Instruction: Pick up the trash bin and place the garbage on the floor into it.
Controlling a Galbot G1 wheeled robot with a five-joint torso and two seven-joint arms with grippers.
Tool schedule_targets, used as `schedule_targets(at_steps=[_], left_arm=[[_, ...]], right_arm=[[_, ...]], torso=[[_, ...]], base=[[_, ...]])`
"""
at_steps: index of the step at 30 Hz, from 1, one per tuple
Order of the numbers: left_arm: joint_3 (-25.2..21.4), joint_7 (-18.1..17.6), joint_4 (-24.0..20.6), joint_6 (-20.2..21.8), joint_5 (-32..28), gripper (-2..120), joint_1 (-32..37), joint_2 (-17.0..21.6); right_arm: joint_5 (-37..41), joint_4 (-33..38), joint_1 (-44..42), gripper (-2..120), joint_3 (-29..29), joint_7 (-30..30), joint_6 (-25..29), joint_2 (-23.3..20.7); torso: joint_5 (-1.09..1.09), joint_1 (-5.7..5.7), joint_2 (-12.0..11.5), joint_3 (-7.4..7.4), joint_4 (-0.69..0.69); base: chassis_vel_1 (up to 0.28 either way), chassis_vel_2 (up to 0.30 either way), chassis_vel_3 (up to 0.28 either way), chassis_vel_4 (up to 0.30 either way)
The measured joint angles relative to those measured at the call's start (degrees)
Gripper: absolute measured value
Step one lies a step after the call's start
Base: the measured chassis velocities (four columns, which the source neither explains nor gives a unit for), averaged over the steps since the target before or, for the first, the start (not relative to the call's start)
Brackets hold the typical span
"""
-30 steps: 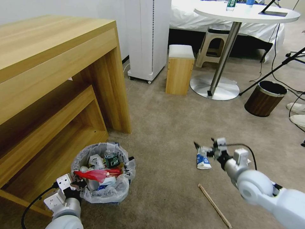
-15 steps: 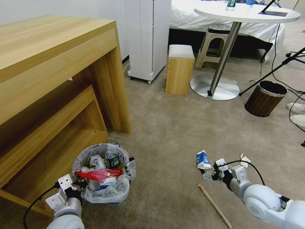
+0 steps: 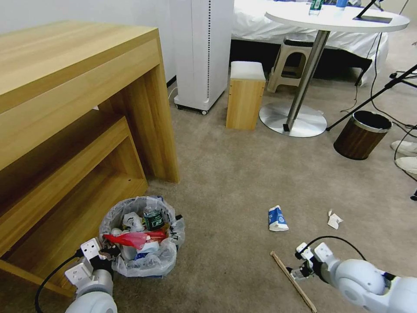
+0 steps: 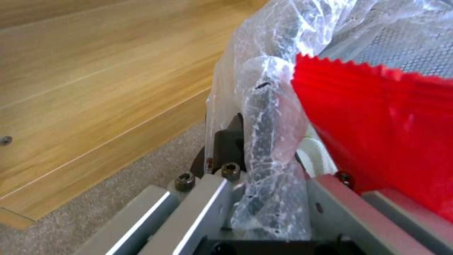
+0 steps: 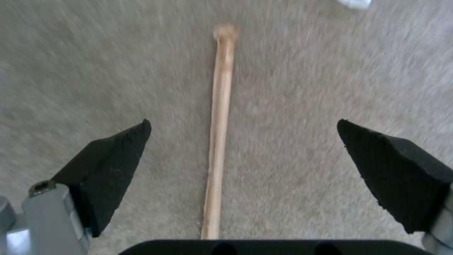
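Note:
The trash bin (image 3: 141,261), lined with a crinkly plastic bag, stands on the floor (image 3: 226,182) beside the desk; a red wrapper (image 3: 130,238) and a small bottle (image 3: 152,218) lie inside. My left gripper (image 3: 107,253) is shut on the bin's near rim; in the left wrist view the bag-covered rim (image 4: 267,141) runs between its fingers, next to the red wrapper (image 4: 377,124). My right gripper (image 3: 297,267) hangs open low over the wooden stick (image 3: 299,289). In the right wrist view the stick (image 5: 219,124) lies between the spread fingertips (image 5: 118,152). A blue-white carton (image 3: 277,218) and a white scrap (image 3: 334,220) lie on the carpet beyond.
A wooden desk (image 3: 78,87) stands left of the bin. Farther off are a white appliance (image 3: 202,52), a wooden box stool (image 3: 245,95), a round table's base (image 3: 293,119), a brown bin (image 3: 361,134), cables and white slippers (image 3: 406,148) at the right edge.
My right gripper has drawn back from the carton toward me and now hangs over the wooden stick. The carton stays where it lay. The left gripper and bin have not moved.

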Motion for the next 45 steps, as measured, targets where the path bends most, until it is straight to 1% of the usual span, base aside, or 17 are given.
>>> schedule_targets(at_steps=[1,5,8,12,17,19,26,28,29,30,32,33,35,38,39,40,45], left_arm=[[0.0,0.1,0.3,-0.1,0.0,1,0.0,-0.1],[0.0,0.1,0.6,-0.2,0.2,1,-0.1,-0.3],[-0.1,0.1,1.2,-0.2,0.2,1,-0.6,-0.6],[0.1,0.1,2.1,-0.3,0.7,1,-1.0,-1.2],[0.2,0.1,2.4,-0.3,0.8,1,-1.4,-1.4],[0.2,0.1,2.5,-0.3,0.9,1,-1.5,-1.5],[0.3,0.1,2.6,-0.3,0.9,1,-1.6,-1.6],[0.3,0.1,2.7,-0.3,1.0,1,-1.6,-1.6],[0.4,0.1,2.7,-0.3,1.1,1,-1.6,-1.6],[0.4,0.1,2.7,-0.3,1.1,1,-1.6,-1.6],[0.5,0.1,2.7,-0.3,1.2,1,-1.6,-1.8],[0.5,0.1,2.7,-0.3,1.2,1,-1.6,-1.8],[0.5,0.1,2.7,-0.3,1.2,1,-1.6,-1.8],[0.5,0.1,2.8,-0.3,1.2,1,-1.6,-1.8],[0.6,0.1,2.8,-0.3,1.3,1,-1.7,-1.8],[0.6,0.1,2.8,-0.3,1.3,1,-1.7,-1.8],[0.7,0.1,2.8,-0.3,1.4,1,-1.5,-1.8]], right_arm=[[-0.3,-1.3,1.0,100,-1.6,0.3,-0.2,1.2],[-0.4,-3.4,2.1,100,-3.5,0.5,-0.8,2.9],[-2.0,-8.8,3.1,100,-7.7,1.0,-0.9,5.9],[-2.5,-10.8,2.9,100,-9.4,2.3,0.1,7.0],[-3.9,-11.9,2.3,99,-9.6,2.0,1.6,7.0],[-4.6,-12.6,1.8,94,-9.6,1.9,3.1,7.0],[-7.3,-13.9,-0.1,96,-8.5,0.8,6.8,6.3],[-8.3,-14.7,-0.4,96,-8.2,0.0,8.2,6.3],[-8.9,-15.3,-0.5,94,-8.1,-0.3,9.8,6.4],[-8.9,-15.3,-0.5,94,-8.1,-0.3,9.8,6.4],[-11.3,-16.4,-1.3,92,-7.9,-1.6,12.8,6.5],[-11.3,-16.4,-1.3,92,-7.9,-1.6,12.8,6.5],[-12.3,-17.1,-1.8,90,-7.8,-2.1,14.8,6.6],[-13.2,-17.9,-2.1,89,-7.6,-2.0,15.8,7.0],[-13.7,-18.4,-2.3,86,-7.6,-2.0,16.4,7.2],[-14.0,-18.7,-2.4,85,-7.6,-2.0,16.6,7.5],[-14.5,-19.8,-2.7,85,-7.5,-1.6,17.6,9.1]], torso=[[0.05,0.00,0.0,0.00,0.00],[0.03,0.00,0.0,0.00,0.02],[0.04,0.00,0.0,0.00,0.02],[0.04,0.00,0.0,0.00,0.02],[0.03,0.00,0.0,0.00,0.01],[0.03,0.00,0.0,0.00,0.02],[0.03,0.00,0.0,0.00,0.01],[0.03,0.00,0.0,0.00,0.01],[0.03,0.00,0.0,0.00,0.02],[0.03,0.00,0.0,0.00,0.02],[0.04,0.00,0.0,0.00,0.02],[0.04,0.00,0.0,0.00,0.02],[0.03,0.00,0.0,0.00,0.01],[0.03,0.00,0.0,0.00,0.02],[0.04,0.00,0.0,0.00,0.02],[0.03,0.00,0.0,0.00,0.02],[0.03,0.00,0.0,0.00,0.01]], base=[[0.000,0.000,0.000,0.000],[0.000,0.000,0.000,0.000],[0.000,0.000,0.000,0.000],[0.000,0.000,0.000,0.000],[0.000,0.000,0.000,0.000],[0.000,0.000,0.000,0.000],[0.000,0.000,0.000,0.000],[0.000,0.000,0.000,0.000],[0.000,0.000,0.000,0.000],[0.000,0.000,0.000,0.000],[0.000,0.000,0.000,0.000],[0.000,0.000,0.000,0.000],[0.000,0.000,0.000,0.000],[0.000,0.000,0.000,0.000],[0.000,0.000,0.000,0.000],[0.000,0.000,0.000,0.000],[0.000,0.000,0.000,0.000]])
